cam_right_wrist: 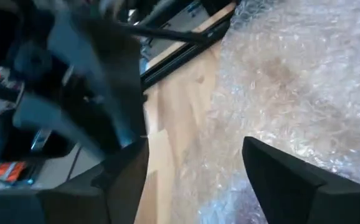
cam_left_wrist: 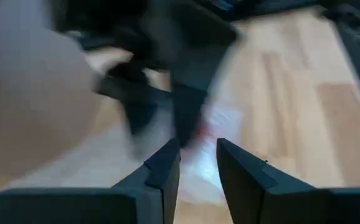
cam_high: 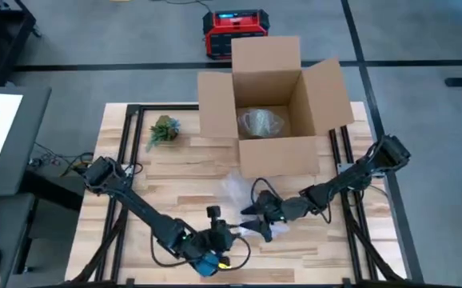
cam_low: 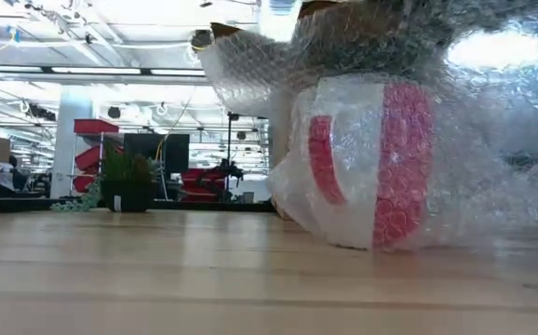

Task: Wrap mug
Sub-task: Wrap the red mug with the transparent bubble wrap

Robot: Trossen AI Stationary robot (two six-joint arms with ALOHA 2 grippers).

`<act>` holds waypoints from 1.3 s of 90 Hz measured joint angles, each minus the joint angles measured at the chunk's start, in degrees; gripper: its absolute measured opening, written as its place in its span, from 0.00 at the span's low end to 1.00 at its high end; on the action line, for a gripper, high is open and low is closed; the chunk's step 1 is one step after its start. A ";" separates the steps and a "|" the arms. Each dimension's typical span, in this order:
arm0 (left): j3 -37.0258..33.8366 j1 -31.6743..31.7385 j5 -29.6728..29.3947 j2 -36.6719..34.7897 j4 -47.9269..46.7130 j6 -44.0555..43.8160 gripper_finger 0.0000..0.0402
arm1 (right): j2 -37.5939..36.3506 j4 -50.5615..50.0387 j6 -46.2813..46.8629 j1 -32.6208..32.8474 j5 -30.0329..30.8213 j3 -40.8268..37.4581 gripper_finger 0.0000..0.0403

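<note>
A red-and-white mug [cam_low: 381, 167] lies on the table, covered in clear bubble wrap [cam_low: 492, 140]. From above the mug is hidden under my right gripper [cam_high: 260, 222], and only loose wrap [cam_high: 236, 189] shows beside it. My right gripper [cam_right_wrist: 195, 168] is wide open over the wrap [cam_right_wrist: 292, 81]. My left gripper [cam_high: 232, 234] sits near the table's front edge and points at the bundle. Its fingers [cam_left_wrist: 198, 158] stand a narrow gap apart, with pale wrap [cam_left_wrist: 214, 121] just ahead of them. My left gripper reaches level toward the wrap's near edge [cam_left_wrist: 195, 134]; whether its fingers touch it, I cannot tell. My right gripper has one finger over the wrap [cam_right_wrist: 230, 155] and the other beside it; whether either finger touches it, I cannot tell.
An open cardboard box [cam_high: 271, 104] with more bubble wrap inside stands at the far middle of the table. A small potted plant [cam_high: 164, 130] sits at the far left. Bare wood lies at the near left and near right. A red device [cam_high: 232, 32] stands on the floor beyond.
</note>
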 joint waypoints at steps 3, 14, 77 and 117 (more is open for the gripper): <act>0.01 0.00 -1.66 0.00 -0.08 -0.68 0.21 | 0.00 0.06 0.00 0.00 -0.72 0.00 0.61; 0.01 0.00 -4.48 0.00 -0.40 -2.89 0.21 | 0.00 0.18 0.00 0.24 -2.18 0.00 0.61; -0.45 3.68 4.03 0.04 -21.66 -21.34 0.21 | -1.29 -0.38 -0.70 1.18 -9.78 0.00 0.61; -0.47 3.76 6.40 0.09 -24.38 -22.08 0.21 | -3.50 -17.15 1.51 4.41 -10.76 3.30 0.61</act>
